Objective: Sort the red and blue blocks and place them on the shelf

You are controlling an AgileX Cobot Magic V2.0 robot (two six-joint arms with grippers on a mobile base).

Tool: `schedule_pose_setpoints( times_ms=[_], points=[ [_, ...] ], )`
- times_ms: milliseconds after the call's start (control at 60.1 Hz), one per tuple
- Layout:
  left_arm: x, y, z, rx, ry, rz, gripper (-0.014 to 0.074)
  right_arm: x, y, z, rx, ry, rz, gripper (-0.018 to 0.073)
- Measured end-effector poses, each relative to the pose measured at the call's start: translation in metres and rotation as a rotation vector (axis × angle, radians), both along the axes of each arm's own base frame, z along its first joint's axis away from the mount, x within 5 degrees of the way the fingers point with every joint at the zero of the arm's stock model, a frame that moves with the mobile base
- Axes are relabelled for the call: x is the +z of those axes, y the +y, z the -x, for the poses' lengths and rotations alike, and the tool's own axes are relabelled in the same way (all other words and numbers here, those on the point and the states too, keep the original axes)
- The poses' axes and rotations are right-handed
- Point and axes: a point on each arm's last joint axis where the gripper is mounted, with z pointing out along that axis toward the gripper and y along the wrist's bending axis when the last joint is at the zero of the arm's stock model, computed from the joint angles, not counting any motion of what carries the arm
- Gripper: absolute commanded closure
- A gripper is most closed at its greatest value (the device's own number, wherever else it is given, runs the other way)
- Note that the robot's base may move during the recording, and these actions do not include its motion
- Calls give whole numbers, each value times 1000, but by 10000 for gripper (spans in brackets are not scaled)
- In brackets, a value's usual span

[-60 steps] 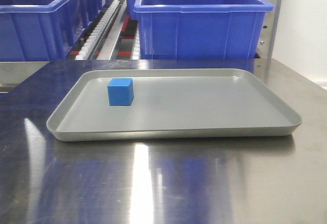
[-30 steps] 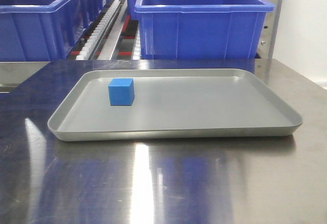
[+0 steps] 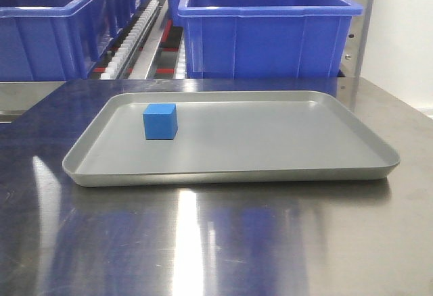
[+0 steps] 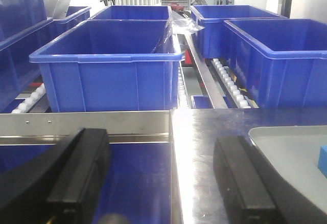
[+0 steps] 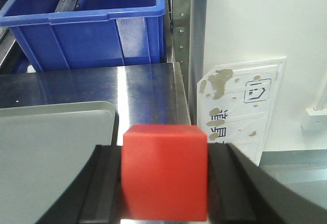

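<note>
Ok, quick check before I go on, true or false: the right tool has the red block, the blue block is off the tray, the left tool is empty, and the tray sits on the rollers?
1. The right tool holds the red block: true.
2. The blue block is off the tray: false, it sits inside it.
3. The left tool is open and empty: true.
4. The tray sits on the rollers: false, it rests on the steel table.

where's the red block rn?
In the right wrist view, the red block sits clamped between the right gripper fingers, off the right end of the grey tray; the front view doesn't show it.
</note>
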Motion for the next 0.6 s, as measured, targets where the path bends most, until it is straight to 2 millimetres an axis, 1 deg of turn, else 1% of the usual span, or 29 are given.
schedule_pose_setpoints(
  times_ms=[599],
  points=[
    [0, 0, 0, 0, 0, 0, 499, 0, 0, 0, 0, 0, 0, 501]
  ],
)
